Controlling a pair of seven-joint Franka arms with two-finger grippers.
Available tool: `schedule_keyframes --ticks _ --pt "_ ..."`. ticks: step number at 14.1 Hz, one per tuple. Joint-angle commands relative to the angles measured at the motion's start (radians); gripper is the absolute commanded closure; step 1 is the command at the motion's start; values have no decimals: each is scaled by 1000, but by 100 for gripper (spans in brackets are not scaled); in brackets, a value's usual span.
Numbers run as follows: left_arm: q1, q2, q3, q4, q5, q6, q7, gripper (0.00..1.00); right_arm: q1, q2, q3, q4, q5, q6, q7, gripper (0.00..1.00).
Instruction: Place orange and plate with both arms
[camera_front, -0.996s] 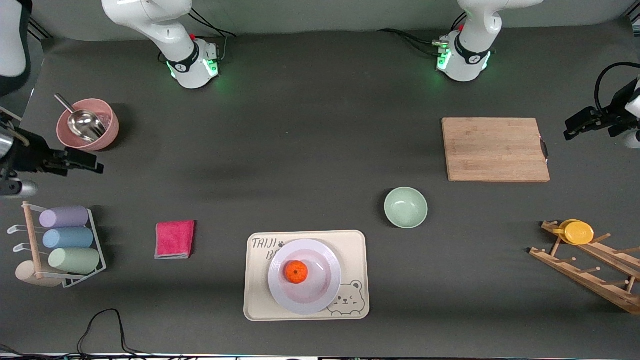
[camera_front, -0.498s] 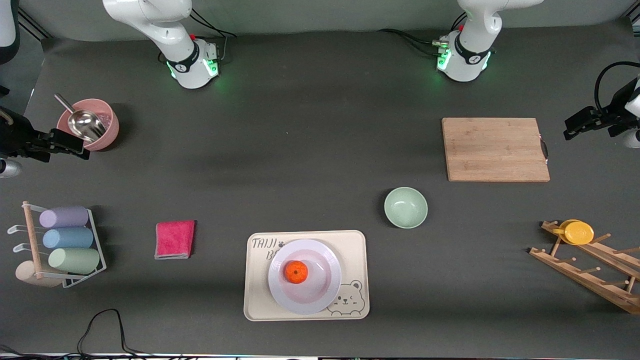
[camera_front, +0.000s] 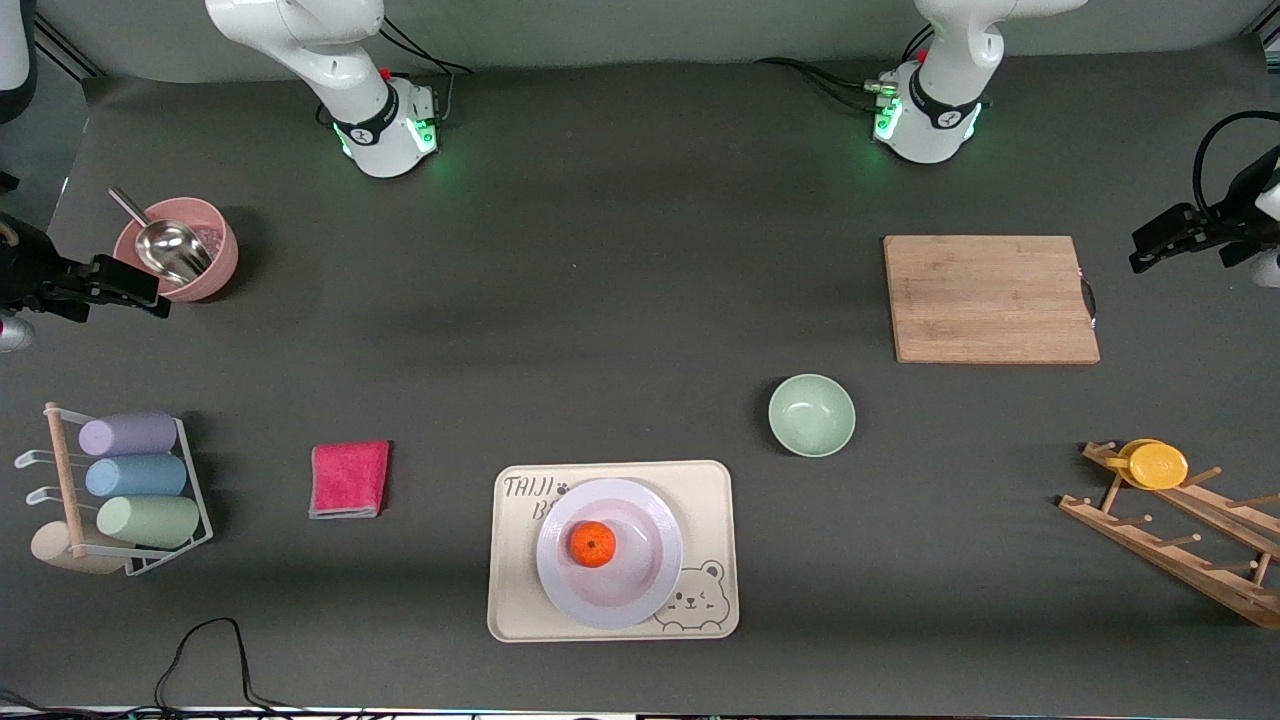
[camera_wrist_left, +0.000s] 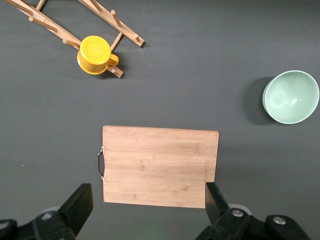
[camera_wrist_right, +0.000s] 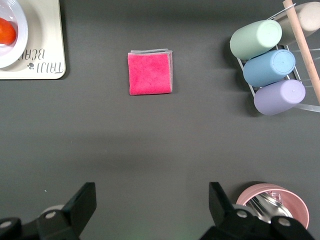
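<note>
The orange (camera_front: 592, 544) sits in the pale lavender-white plate (camera_front: 645, 590), which rests on the cream bear tray (camera_front: 712, 500) near the front camera. Part of the orange (camera_wrist_right: 6, 31), the plate (camera_wrist_right: 18, 50) and the tray show at a corner of the right wrist view. My right gripper (camera_front: 150, 298) is open and empty, held high beside the pink bowl at the right arm's end of the table. Its jaws show wide apart in the right wrist view (camera_wrist_right: 150, 205). My left gripper (camera_front: 1150, 248) is open and empty, up at the left arm's end beside the cutting board; its own view (camera_wrist_left: 147, 202) shows its jaws spread over the board's edge.
A wooden cutting board (camera_front: 990, 298) and a mint-green bowl (camera_front: 811, 415) lie toward the left arm's end. A wooden rack with a yellow cup (camera_front: 1157, 465) stands there too. A pink bowl with a metal scoop (camera_front: 175, 248), a pink cloth (camera_front: 349, 478) and a cup rack (camera_front: 130, 480) lie toward the right arm's end.
My right gripper has drawn back toward the table's end and up beside the pink bowl. My left gripper has shifted slightly. The orange and plate have not moved.
</note>
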Motion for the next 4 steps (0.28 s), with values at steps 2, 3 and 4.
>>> schedule_keyframes --ticks 2,3,4 --pt "-12 -12 6 11 -10 -26 0 0 -7 -10 16 3 -28 -19 35 0" --pt "-12 -12 6 18 -10 -35 0 0 -7 -10 16 3 -28 -17 35 0" --pt "-12 -11 6 22 -10 -40 -2 0 -7 -10 16 3 -28 -19 37 0"
